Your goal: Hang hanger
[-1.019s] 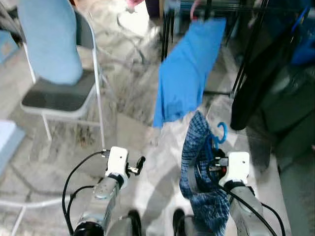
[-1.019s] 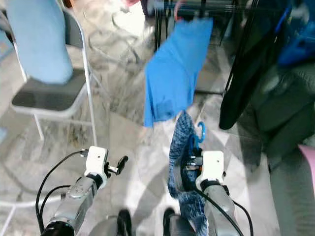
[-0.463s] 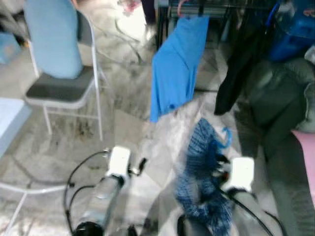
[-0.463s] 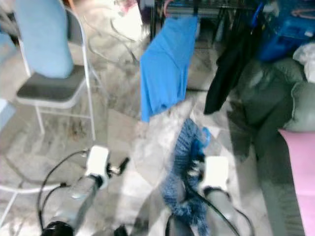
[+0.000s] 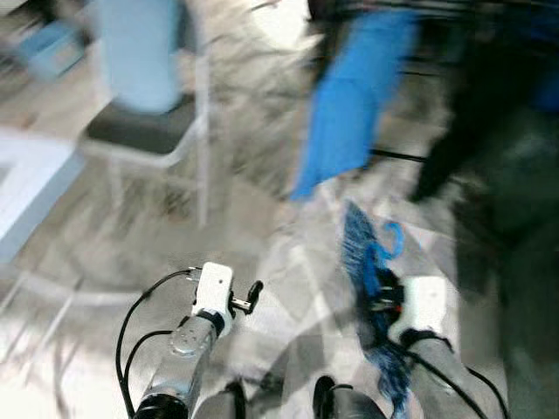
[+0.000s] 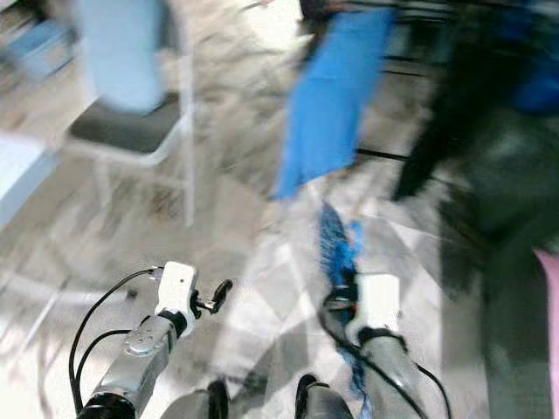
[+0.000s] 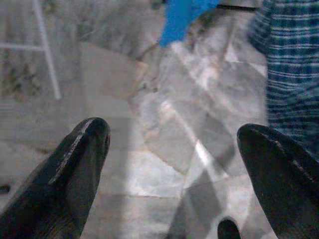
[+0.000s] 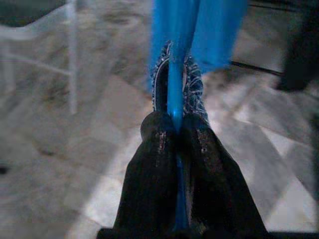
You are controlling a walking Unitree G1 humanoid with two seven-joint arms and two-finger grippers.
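Clamping the blue plastic hanger (image 8: 174,94) with its checked blue cloth (image 5: 360,253), the right gripper (image 8: 175,124) holds it upright, hook up. Ahead stands the dark clothes rail (image 5: 437,7), nearer this arm. The left gripper (image 7: 174,149) stays apart, holding nothing.

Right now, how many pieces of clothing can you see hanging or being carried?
3. A bright blue garment hangs from the rack ahead; a black garment hangs beside it on the right; a plaid shirt on a blue hanger is held in the right hand. Blur may hide more.
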